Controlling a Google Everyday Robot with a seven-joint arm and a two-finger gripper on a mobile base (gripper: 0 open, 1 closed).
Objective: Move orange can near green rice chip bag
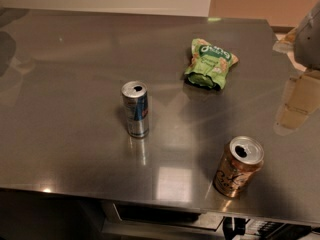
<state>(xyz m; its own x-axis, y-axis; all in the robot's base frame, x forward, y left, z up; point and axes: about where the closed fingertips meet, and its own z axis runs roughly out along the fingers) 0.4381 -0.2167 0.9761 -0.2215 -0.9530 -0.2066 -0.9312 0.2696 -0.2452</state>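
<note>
The orange can stands upright near the table's front edge at the right, copper-orange with dark script and an opened silver top. The green rice chip bag lies flat farther back, right of the middle, well apart from the can. My gripper shows only partly at the right edge of the view, raised above the table's right side. It is far from the can and to the right of the bag, and holds nothing that I can see.
A slim silver-and-blue can stands upright left of the middle, between the front edge and the bag. The steel table ends close in front of the orange can. A pale wall runs behind the table.
</note>
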